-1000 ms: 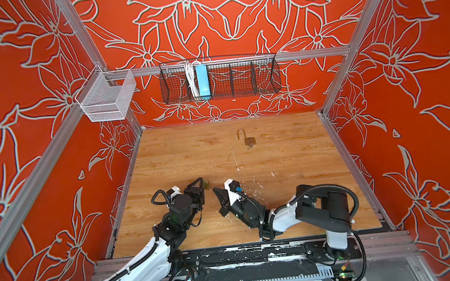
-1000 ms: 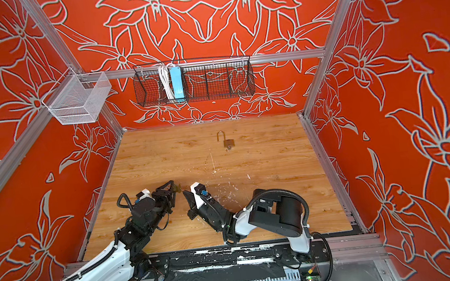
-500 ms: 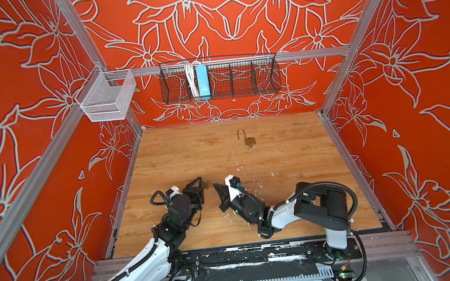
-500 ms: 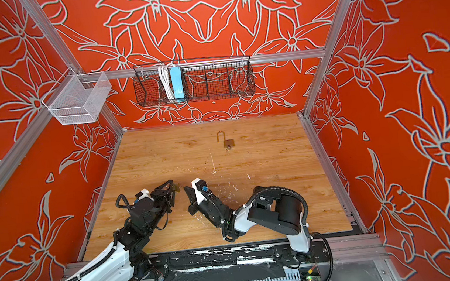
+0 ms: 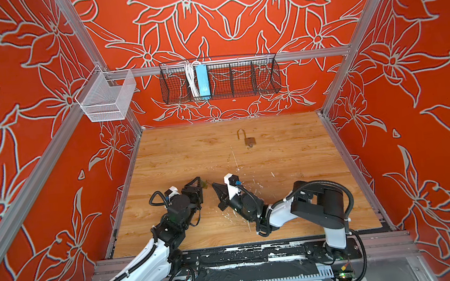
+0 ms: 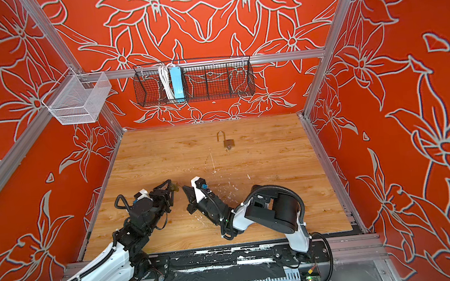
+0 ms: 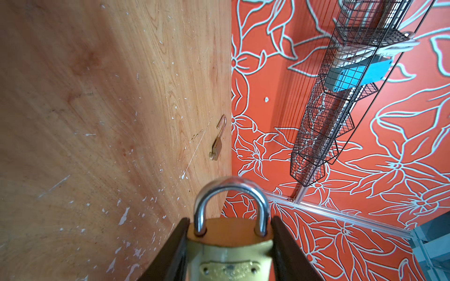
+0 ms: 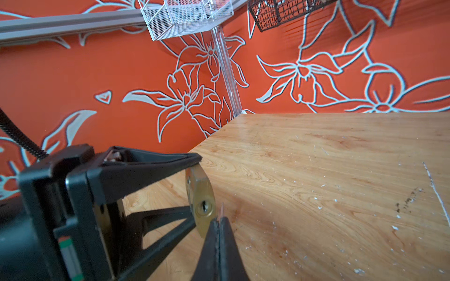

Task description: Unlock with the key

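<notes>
My left gripper (image 5: 200, 183) (image 6: 171, 186) is shut on a brass padlock (image 7: 231, 245) with a steel shackle (image 7: 232, 187) that is closed. It holds the body by its sides, well above the wooden table. In the right wrist view the padlock's keyhole (image 8: 204, 208) faces my right gripper (image 8: 219, 220). That gripper (image 5: 214, 186) (image 6: 185, 189) is shut on a thin key (image 8: 222, 210); only the blade's tip shows past the fingertips. The tip sits just beside the keyhole, outside it.
A second small padlock (image 5: 247, 140) (image 6: 227, 142) (image 7: 217, 143) lies on the wooden table (image 5: 289, 151) near the back, its shackle open. A black wire basket (image 5: 220, 78) and a white mesh basket (image 5: 107, 97) hang on the walls. Red walls enclose the table on three sides.
My right gripper has edged slightly away from the front edge with the key, staying close to the padlock. The left gripper has barely moved.
</notes>
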Available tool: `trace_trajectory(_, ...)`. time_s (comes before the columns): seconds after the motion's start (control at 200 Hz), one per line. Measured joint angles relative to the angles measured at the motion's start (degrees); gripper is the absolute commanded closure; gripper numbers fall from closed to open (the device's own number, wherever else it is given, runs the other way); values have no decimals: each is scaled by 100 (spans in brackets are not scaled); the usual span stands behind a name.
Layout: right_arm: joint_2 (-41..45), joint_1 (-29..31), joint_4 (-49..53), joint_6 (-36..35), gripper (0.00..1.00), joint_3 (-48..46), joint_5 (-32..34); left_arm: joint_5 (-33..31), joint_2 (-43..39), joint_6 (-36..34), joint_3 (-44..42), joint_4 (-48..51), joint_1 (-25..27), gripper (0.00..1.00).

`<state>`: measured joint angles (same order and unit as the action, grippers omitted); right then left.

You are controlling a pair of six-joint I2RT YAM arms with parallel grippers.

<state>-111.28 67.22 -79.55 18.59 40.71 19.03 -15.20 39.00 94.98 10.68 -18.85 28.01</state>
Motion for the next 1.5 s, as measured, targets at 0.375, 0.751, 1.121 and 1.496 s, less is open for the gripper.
trace_trajectory(0.375,2,31,0,15,100,-111,-195,-17,0,0,0,2,-31,100)
trace_trajectory(0.751,2,66,2,11,100,24,-227,-22,2,0,-31,9,-61,100)
trace_trajectory(1.121,2,63,7,4,100,85,-238,-17,9,0,-31,2,-66,100)
trace_trajectory(1.496,-2,-2,2,13,100,238,-256,28,76,-42,-33,-173,-131,100)
